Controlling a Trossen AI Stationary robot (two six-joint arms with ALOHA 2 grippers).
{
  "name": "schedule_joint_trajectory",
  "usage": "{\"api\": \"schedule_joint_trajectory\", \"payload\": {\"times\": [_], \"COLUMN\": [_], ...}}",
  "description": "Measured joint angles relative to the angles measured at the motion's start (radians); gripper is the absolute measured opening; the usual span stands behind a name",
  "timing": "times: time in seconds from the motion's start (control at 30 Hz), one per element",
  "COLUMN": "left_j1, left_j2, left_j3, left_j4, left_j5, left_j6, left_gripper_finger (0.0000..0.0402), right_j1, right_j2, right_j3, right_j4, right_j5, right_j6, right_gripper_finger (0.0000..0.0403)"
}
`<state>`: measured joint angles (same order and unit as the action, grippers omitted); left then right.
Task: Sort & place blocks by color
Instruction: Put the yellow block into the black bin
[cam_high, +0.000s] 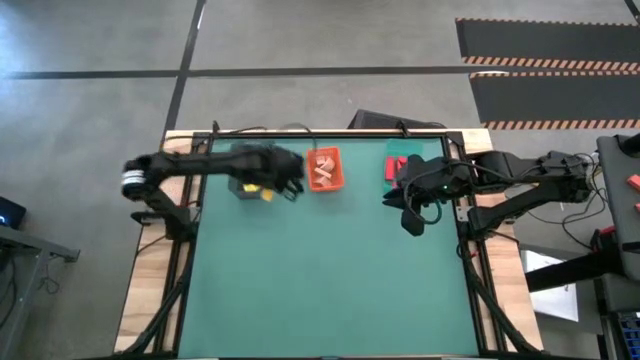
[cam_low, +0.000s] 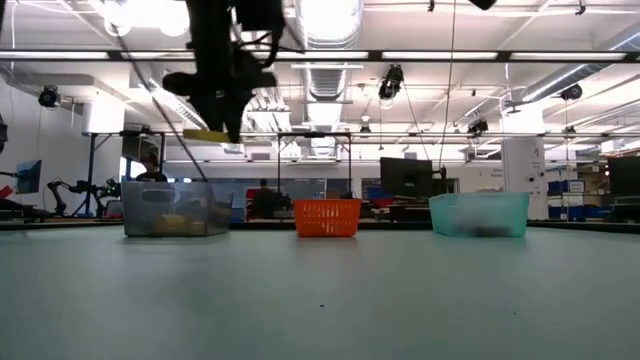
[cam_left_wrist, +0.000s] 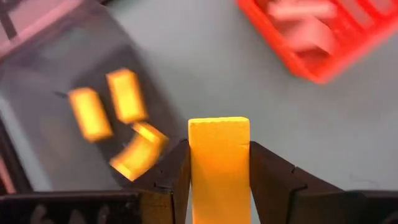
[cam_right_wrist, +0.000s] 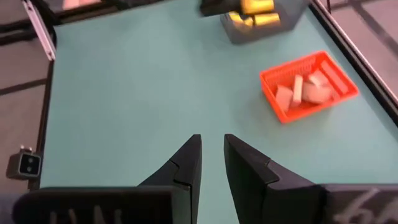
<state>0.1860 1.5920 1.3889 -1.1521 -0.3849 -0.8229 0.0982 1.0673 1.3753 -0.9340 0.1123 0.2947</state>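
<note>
My left gripper (cam_high: 266, 190) hangs above the near edge of the dark grey tray (cam_high: 247, 172) and is shut on a yellow bar block (cam_left_wrist: 219, 149). In the low view the block (cam_low: 205, 133) is well above the tray (cam_low: 175, 210). Several yellow blocks (cam_left_wrist: 106, 112) lie inside the grey tray. Pale pinkish-tan blocks (cam_right_wrist: 303, 88) lie in the orange tray (cam_high: 325, 185). Red blocks (cam_high: 396, 165) lie in the teal tray (cam_high: 414, 150). My right gripper (cam_right_wrist: 211, 155) hovers over the table near the teal tray, open by a narrow gap and holding nothing. My left gripper pinches the yellow bar between its two fingers (cam_left_wrist: 177, 174), one on each long side. The fingers lie along the bar, and its free end (cam_left_wrist: 219, 124) sticks out beyond the fingertips. The bar is lifted clear, high above the table and the grey tray.
The three trays stand in a row along the table's far edge: grey on the left, orange (cam_low: 327, 217) in the middle, teal (cam_low: 480, 213) on the right. The green table surface (cam_high: 320, 280) stretches toward the near edge. People and equipment show in the room beyond.
</note>
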Motion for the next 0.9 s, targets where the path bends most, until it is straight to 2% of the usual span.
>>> {"api": "schedule_joint_trajectory", "payload": {"times": [0.2,0.37,0.57,0.73,0.9], "left_j1": [0.265,0.429,0.493,0.502,0.501], "left_j2": [-0.151,-0.186,-0.172,-0.172,-0.176], "left_j3": [-0.223,-0.371,-0.432,-0.456,-0.457], "left_j4": [0.208,0.36,0.41,0.438,0.434], "left_j5": [0.015,0.081,0.088,0.075,0.066], "left_j6": [0.205,0.302,0.337,0.342,0.381], "left_gripper_finger": [0.0112,0.0112,0.0115,0.018,0.0198], "right_j1": [0.0,0.0,0.0,0.0,0.0], "right_j2": [0.055,0.125,0.209,0.267,0.31], "right_j3": [-0.002,-0.002,-0.002,0.001,0.001], "right_j4": [0.154,0.274,0.359,0.393,0.435], "right_j5": [0.002,0.002,0.002,0.002,0.003], "right_j6": [-0.049,-0.068,-0.071,-0.071,-0.141], "right_gripper_finger": [0.0059,0.0059,0.0059,0.0059,0.0059]}}
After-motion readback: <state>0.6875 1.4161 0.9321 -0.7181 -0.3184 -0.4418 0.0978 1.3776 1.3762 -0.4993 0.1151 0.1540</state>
